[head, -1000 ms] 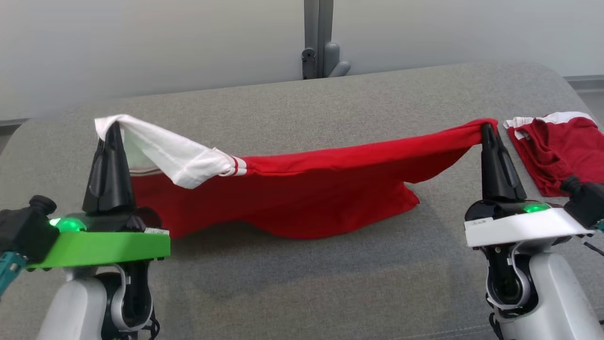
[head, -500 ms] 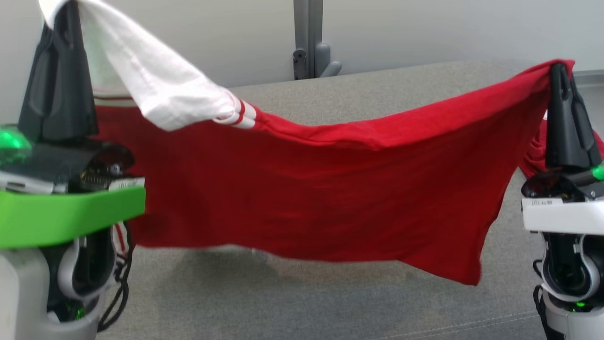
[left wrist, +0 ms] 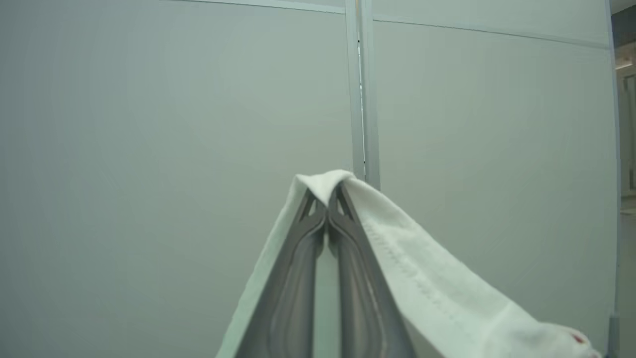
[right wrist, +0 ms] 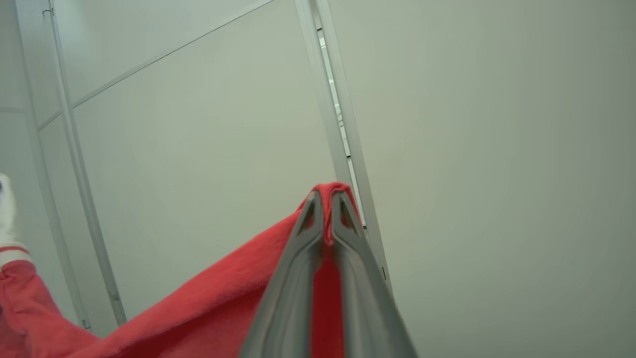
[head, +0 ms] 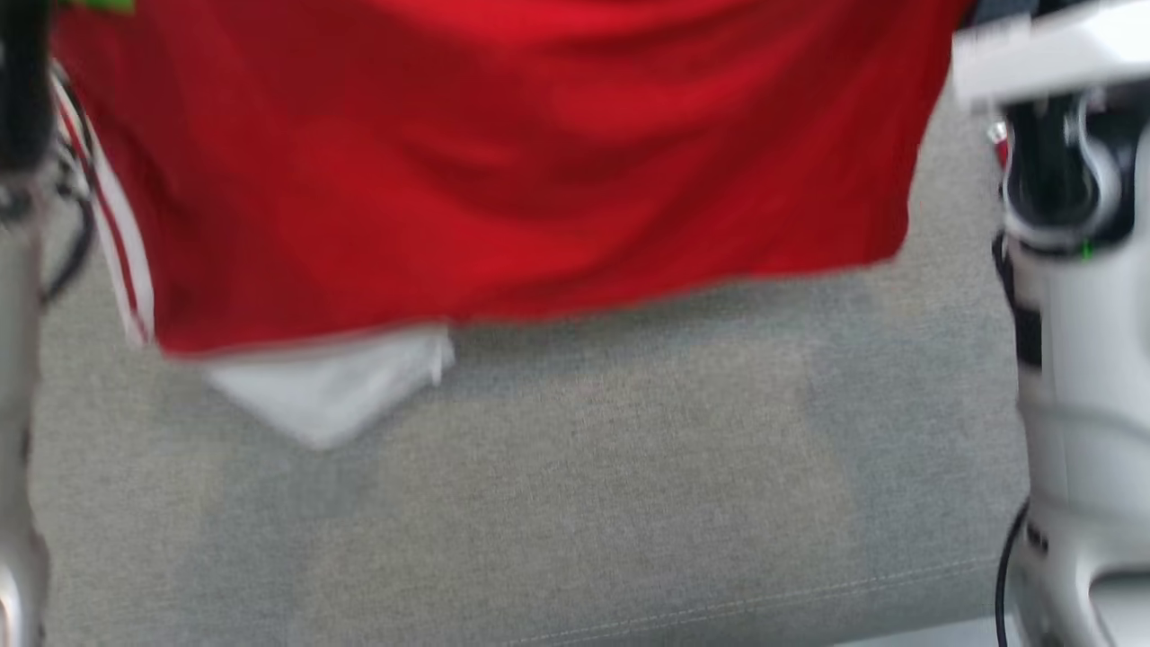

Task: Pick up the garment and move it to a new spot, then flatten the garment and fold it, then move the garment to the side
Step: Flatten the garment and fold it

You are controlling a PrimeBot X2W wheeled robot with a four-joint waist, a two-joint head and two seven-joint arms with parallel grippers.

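The garment [head: 503, 171] is a red shirt with white sleeves, hanging in the air as a wide sheet above the grey cushioned surface [head: 575, 503]. A white sleeve [head: 332, 395] dangles below its lower edge at the left. My left gripper [left wrist: 328, 196] is shut on white sleeve fabric [left wrist: 422, 278], fingers pointing at the wall. My right gripper [right wrist: 325, 199] is shut on a red corner of the garment [right wrist: 208, 308]. In the head view the right arm's pale forearm [head: 1078, 359] stands at the right edge, and the fingertips are above the frame.
A grey panelled wall [left wrist: 174, 149] with a vertical metal post [left wrist: 362, 89] stands behind the surface. The surface's front seam [head: 764, 602] runs near the bottom of the head view.
Both arms have risen steeply, lifting the garment off the surface so it hangs free. The gripper fingers have left the top of the head view, and the picture is blurred by motion.
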